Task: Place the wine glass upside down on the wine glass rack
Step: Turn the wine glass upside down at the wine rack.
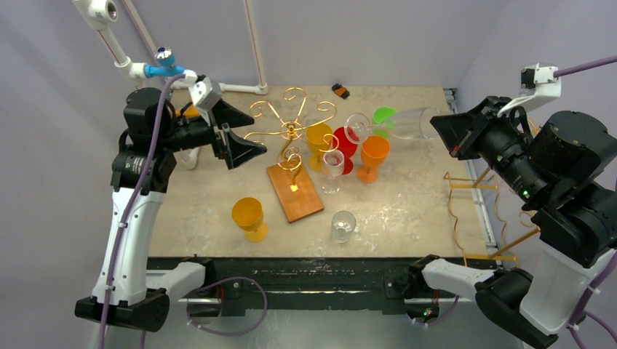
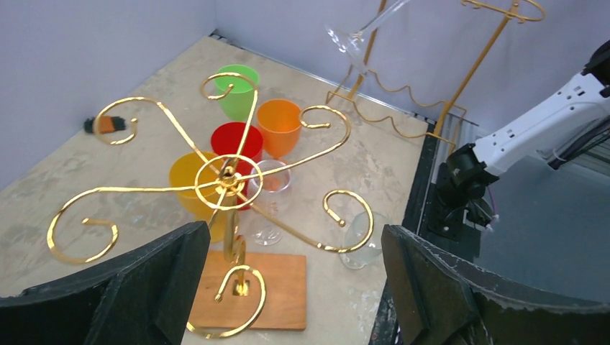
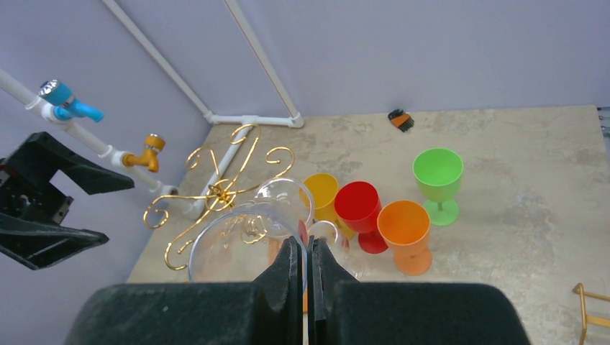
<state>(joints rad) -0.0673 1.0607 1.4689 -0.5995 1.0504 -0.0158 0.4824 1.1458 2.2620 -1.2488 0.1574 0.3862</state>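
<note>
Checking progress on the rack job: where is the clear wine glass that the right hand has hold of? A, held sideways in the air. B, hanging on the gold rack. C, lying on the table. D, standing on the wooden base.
A: the right hand is shut on the clear wine glass, holding it sideways in the air, apart from the gold rack.

Gold rack (image 1: 291, 129), clear wine glass (image 1: 409, 123), green goblet (image 1: 383, 115), red goblet (image 1: 348, 143), orange goblet (image 1: 375, 151), mottled beige table (image 1: 407, 207)
</note>
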